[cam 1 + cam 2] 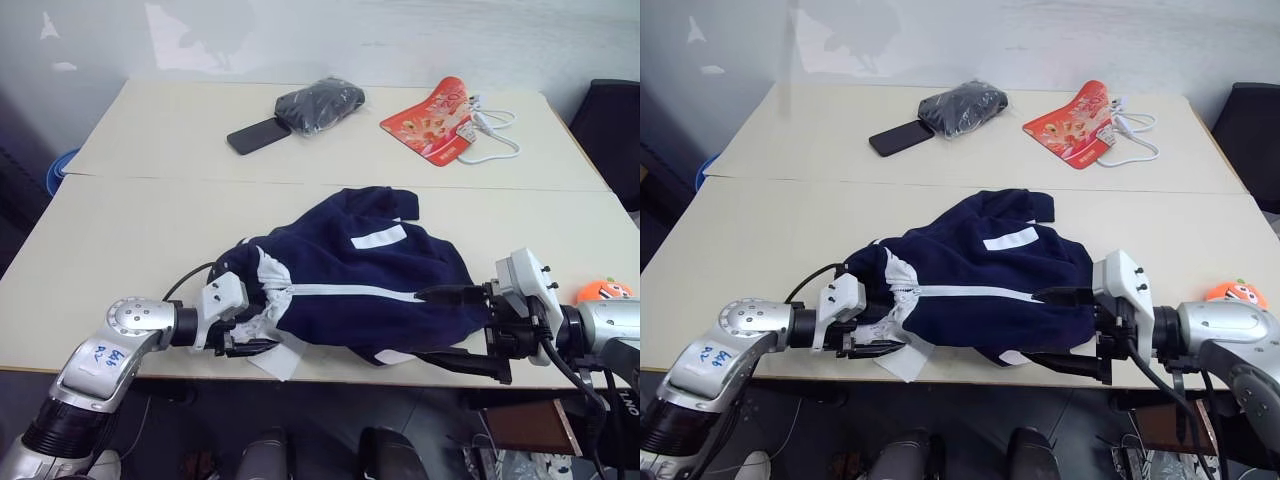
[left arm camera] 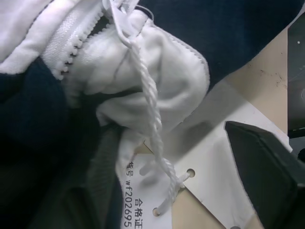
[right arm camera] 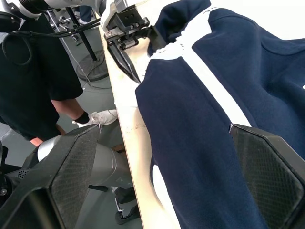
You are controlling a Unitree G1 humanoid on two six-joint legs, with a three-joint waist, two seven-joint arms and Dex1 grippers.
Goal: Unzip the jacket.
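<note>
Both grippers sit at the near edge of the table, one at each end of the jacket. Left gripper: at the collar end, fingers around the white collar fabric and paper tags; whether it has hold of anything cannot be told. Right gripper: fingers spread wide apart, one above and one below the jacket's hem end, gripping nothing.

Jacket: small, navy blue, lying crumpled across the front of the near table. White zipper line runs from collar toward hem and appears closed along its visible length. White rectangular patch on the chest; white panels at the collar. A twisted white cord ties the tags (printed text is partly legible).

Surface: two pale tabletops butted together. Far table carries a shiny black bundle, a dark phone, a red packet and a white cable. An orange object sits at the right edge.

Room: pale wall behind; a person in dark clothing stands beside the table.
</note>
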